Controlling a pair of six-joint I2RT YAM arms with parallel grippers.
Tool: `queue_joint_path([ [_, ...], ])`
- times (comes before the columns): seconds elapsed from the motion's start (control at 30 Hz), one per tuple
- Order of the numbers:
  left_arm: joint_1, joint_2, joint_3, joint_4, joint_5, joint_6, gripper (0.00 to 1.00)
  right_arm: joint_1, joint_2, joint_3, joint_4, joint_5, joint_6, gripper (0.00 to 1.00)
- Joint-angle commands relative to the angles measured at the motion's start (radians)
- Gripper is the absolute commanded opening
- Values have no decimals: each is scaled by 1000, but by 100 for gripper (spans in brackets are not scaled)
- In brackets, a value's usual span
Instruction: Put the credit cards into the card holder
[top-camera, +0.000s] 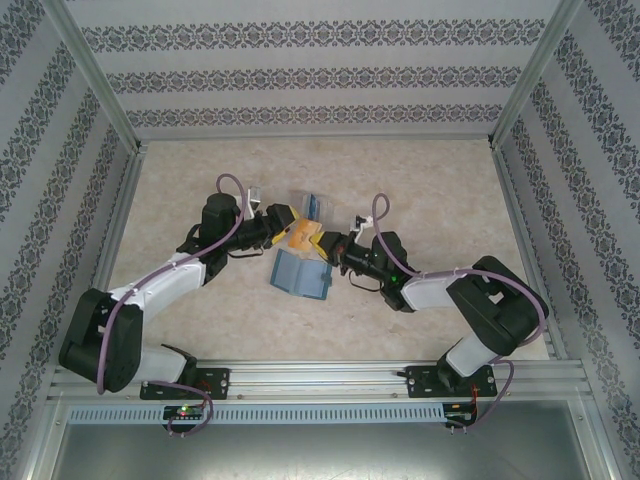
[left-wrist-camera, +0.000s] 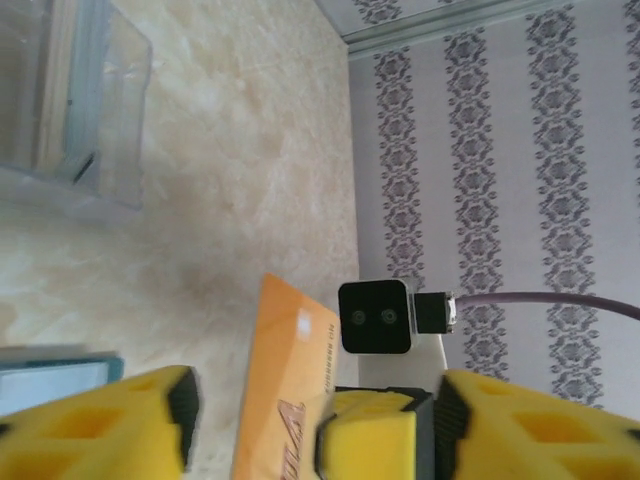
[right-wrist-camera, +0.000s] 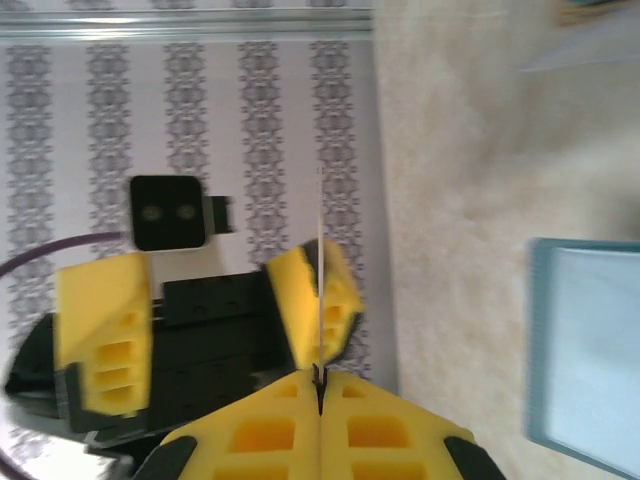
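An orange credit card stands on edge between the two grippers over mid-table. My right gripper is shut on it; the card shows edge-on rising from its pads. My left gripper is open, its yellow fingers wide apart on either side of the card and of the right gripper's tip. From above, the left gripper and right gripper meet at the card. The clear card holder stands just behind them, with what looks like a blue card in it.
A blue-grey folding wallet lies flat just in front of the grippers, and its edge shows in the right wrist view. The holder's clear wall is near the left gripper. Patterned walls enclose the table.
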Motion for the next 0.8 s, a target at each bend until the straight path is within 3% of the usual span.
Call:
queue_joint_path([
  [0.0,-6,-58,-10,-240,-97,160,74,37,-23,-26,-126,38,-95,0],
  [0.13,-11,-76,23,-536,-280,358,75,58,-24,-58,-204,47,-180,0],
  [0.23,-27,-50,41,-656,-359,472,70,62,-51,-53,-336,55,-267,0],
  [0.33,-54,12,43,-683,-399,512,67,63,-73,-19,-489,65,-352,0],
  [0.53,-86,167,69,-699,-480,523,59,62,-11,30,-484,20,-373,0],
  [0.77,-88,181,57,-682,-500,536,42,91,79,92,-479,18,-362,0],
])
